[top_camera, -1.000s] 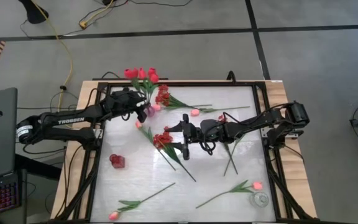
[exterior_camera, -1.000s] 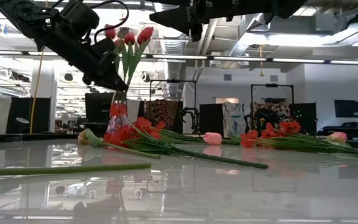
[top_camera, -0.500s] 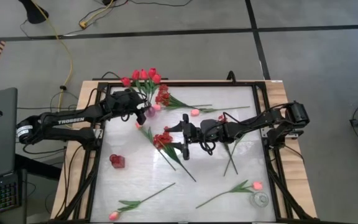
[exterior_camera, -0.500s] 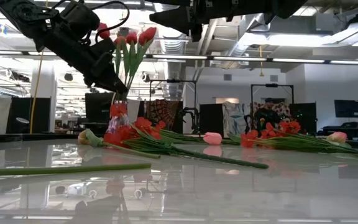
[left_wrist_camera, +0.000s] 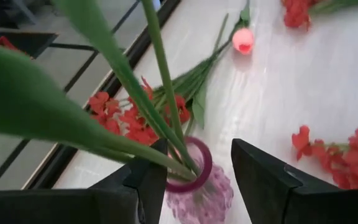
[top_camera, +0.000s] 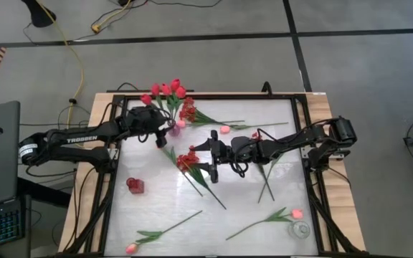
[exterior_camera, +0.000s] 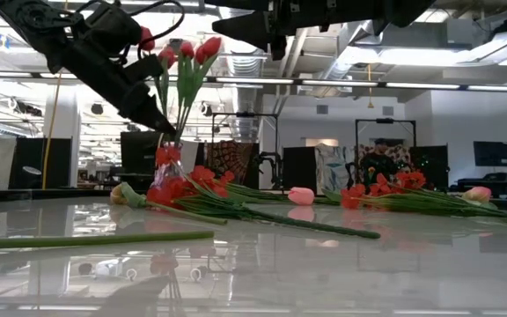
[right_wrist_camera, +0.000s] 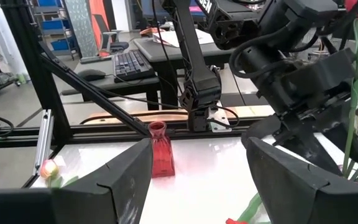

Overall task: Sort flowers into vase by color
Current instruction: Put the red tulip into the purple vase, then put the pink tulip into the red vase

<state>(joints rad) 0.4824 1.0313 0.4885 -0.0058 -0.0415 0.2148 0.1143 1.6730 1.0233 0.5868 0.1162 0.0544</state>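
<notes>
A white table [top_camera: 156, 208] in a black frame stands in a workshop with desks and monitors behind it. From above, a bunch of red tulips [top_camera: 165, 90] stands at the table's far left edge, and the left wrist view shows the pink glass vase [left_wrist_camera: 197, 186] that holds their green stems. The left gripper [left_wrist_camera: 194, 180] sits over it, fingers spread, the vase rim and stems in the gap between them, nothing pinched. A second, red vase [top_camera: 135, 185] stands nearer the front left. Four pink tulips lie loose, two by the bunch and two near the front edge, with three sprays of small red blossoms [top_camera: 188, 159]. The right gripper [top_camera: 214, 154] hovers mid-table above one spray, fingers spread wide and empty.
</notes>
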